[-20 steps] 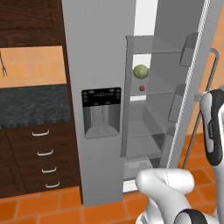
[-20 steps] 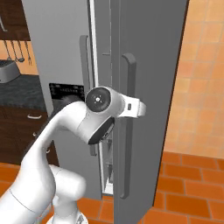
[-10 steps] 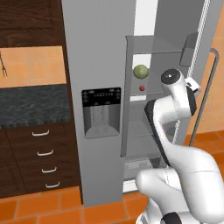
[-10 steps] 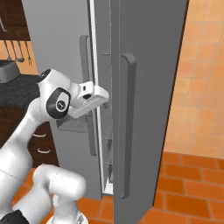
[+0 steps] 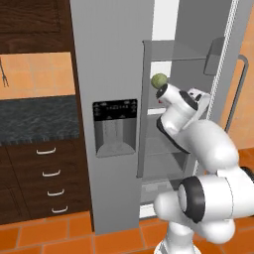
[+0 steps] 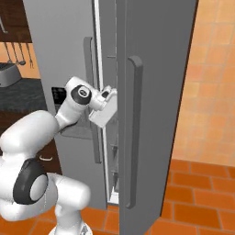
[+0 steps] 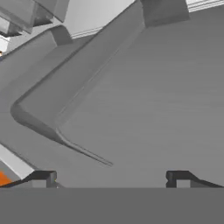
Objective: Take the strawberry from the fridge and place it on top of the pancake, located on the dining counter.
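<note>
The fridge (image 5: pixel 114 59) stands with its right door (image 6: pixel 156 92) swung open and grey shelves showing inside. My gripper (image 7: pixel 110 177) is open, its fingertips (image 7: pixel 41 177) set wide apart with nothing between them. It faces the grey bins on the inner side of the door (image 7: pixel 131 109). My hand (image 5: pixel 196 96) hangs in the fridge opening at middle-shelf height, just below a green ball (image 5: pixel 158 79). The strawberry is mostly hidden behind my wrist. The pancake and the dining counter are out of view.
A black dispenser panel (image 5: pixel 115 124) sits in the shut left door. Dark wood drawers (image 5: pixel 47 183) and a dark-topped wall counter (image 5: pixel 37 116) lie to the left. The open door's long handle (image 6: pixel 134 133) stands close on my right. The floor is orange tile (image 6: pixel 202 202).
My arm has swung left from the door's edge into the fridge opening and now covers most of the strawberry. The jaws have widened a little.
</note>
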Robot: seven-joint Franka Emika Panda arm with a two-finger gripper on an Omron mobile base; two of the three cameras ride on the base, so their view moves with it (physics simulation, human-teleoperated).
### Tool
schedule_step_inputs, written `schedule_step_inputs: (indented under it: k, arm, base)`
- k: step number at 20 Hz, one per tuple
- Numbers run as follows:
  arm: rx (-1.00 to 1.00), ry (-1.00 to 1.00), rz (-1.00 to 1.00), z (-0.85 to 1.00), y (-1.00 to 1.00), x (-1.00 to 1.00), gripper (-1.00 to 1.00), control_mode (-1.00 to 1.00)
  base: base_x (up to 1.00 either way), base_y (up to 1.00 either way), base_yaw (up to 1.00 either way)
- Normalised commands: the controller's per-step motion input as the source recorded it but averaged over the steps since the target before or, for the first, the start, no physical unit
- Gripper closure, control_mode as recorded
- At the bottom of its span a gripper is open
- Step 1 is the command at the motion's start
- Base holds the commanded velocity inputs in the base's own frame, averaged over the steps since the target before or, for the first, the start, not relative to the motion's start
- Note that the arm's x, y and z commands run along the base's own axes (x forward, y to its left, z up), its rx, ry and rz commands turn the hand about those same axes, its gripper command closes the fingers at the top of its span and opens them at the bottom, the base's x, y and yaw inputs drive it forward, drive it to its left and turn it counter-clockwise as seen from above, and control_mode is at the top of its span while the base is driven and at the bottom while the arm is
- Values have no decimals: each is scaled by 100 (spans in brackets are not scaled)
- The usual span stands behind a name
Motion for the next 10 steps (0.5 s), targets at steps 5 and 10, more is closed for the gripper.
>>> schedule_step_inputs:
  k: [5, 10]
  arm:
    - [-6, 21, -19, -5, -95, -33, -100, -100]
    - [-4, 21, -21, -3, -100, -49, -100, -100]
  base:
    - [0, 0, 0]
    - [0, 0, 0]
